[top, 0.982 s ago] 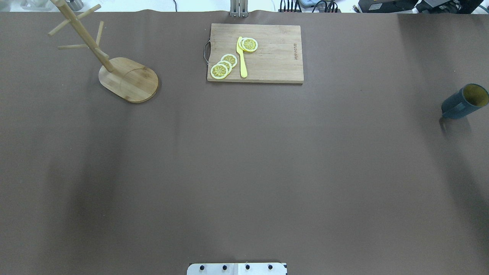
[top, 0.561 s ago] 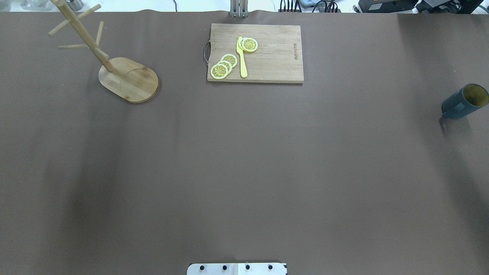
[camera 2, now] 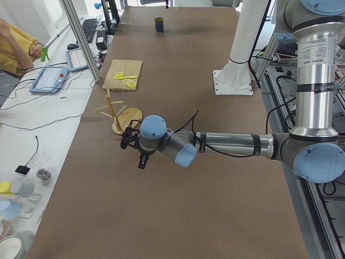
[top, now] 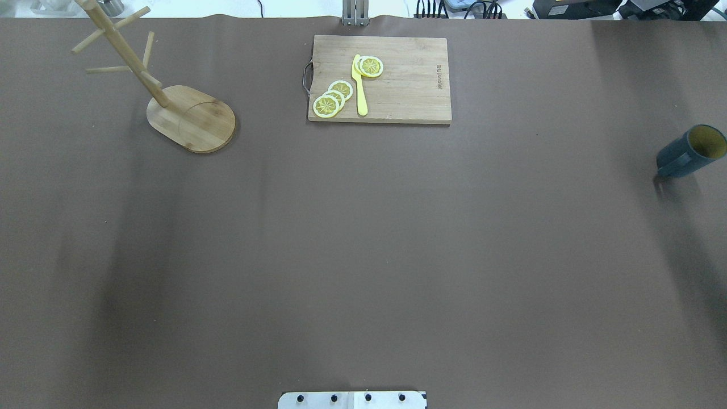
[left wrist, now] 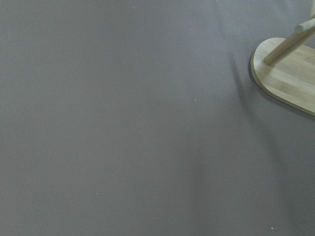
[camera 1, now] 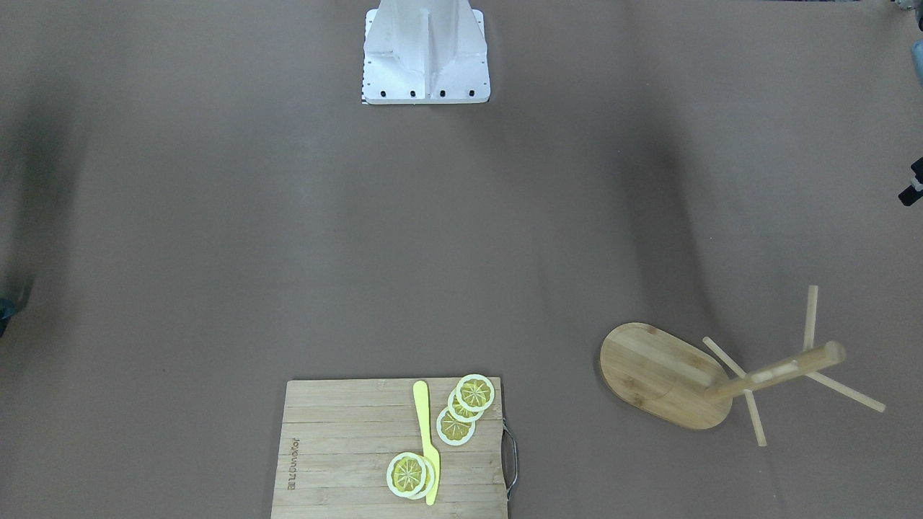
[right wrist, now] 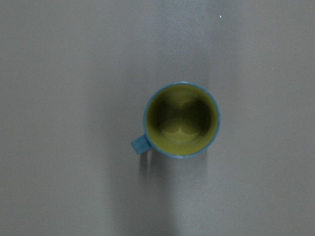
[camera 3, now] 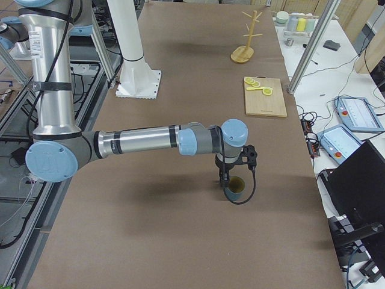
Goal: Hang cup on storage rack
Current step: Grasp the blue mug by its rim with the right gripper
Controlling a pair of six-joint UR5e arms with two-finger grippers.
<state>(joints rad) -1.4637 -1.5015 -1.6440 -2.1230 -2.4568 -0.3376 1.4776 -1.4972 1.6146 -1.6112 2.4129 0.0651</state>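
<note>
The cup (top: 690,150) stands upright at the table's far right edge, dark slate-blue with a yellowish inside. It also shows in the right wrist view (right wrist: 181,119), seen from straight above with its handle at lower left, and in the exterior right view (camera 3: 234,188). My right gripper (camera 3: 224,179) hangs just above the cup's rim; it is open. The storage rack (top: 190,118), a bamboo mug tree, stands at the far left with bare pegs. My left gripper (camera 2: 139,157) hovers near the rack (camera 2: 119,110); it is open.
A slatted cutting board (top: 379,79) with a metal handle lies at the back middle, bearing lemon slices (top: 332,97) and a yellow knife (top: 359,85). The robot's white base (camera 1: 425,50) stands at the near edge. The rack's base (left wrist: 288,78) shows in the left wrist view.
</note>
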